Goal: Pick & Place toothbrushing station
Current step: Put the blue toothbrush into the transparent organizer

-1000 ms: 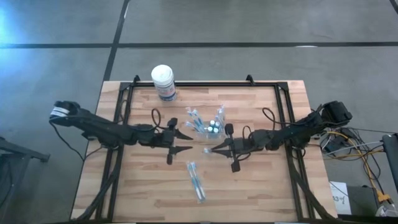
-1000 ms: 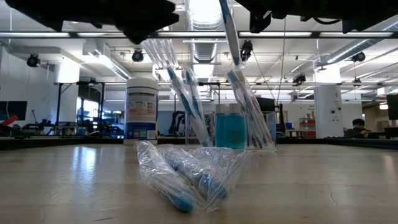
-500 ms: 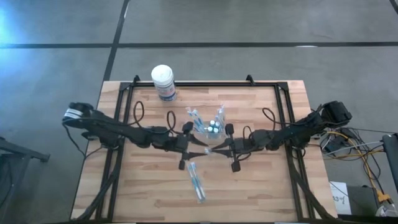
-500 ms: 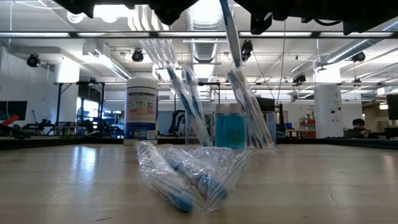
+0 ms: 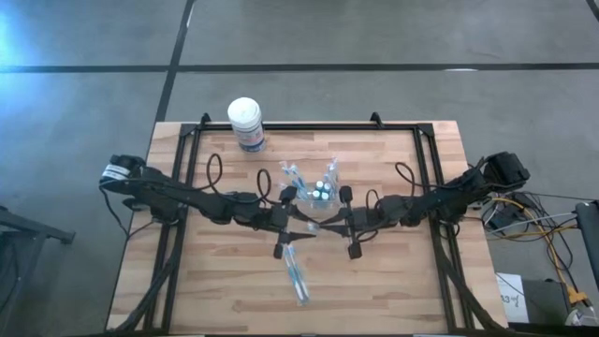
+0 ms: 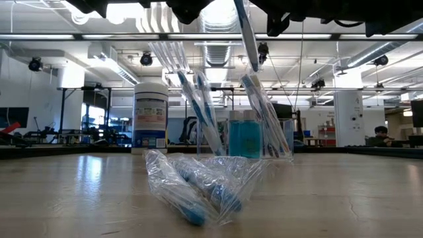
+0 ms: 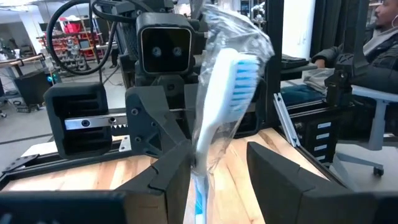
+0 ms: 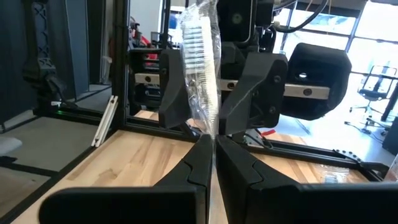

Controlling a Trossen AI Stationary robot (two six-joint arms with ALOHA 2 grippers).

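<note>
- Wooden bench (image 5: 215,281) in a big open lab.
- Left gripper (image 5: 301,225) has slid in toward the middle, jaws spread around a wrapped toothbrush (image 7: 217,93).
- Station (image 5: 316,192) sits mid-bench, just behind both grippers; looks light, slick and rigid, so grab its rim.
- Right gripper (image 5: 320,226) pinches that toothbrush.

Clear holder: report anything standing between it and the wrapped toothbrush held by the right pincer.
The left pincer's rear finger does. The right pincer holds the wrapped toothbrush upright close beside the clear holder.

Left tool (image 5: 301,222) advanced — straddles wrapped toothbrush (image 7: 214,118).
</note>
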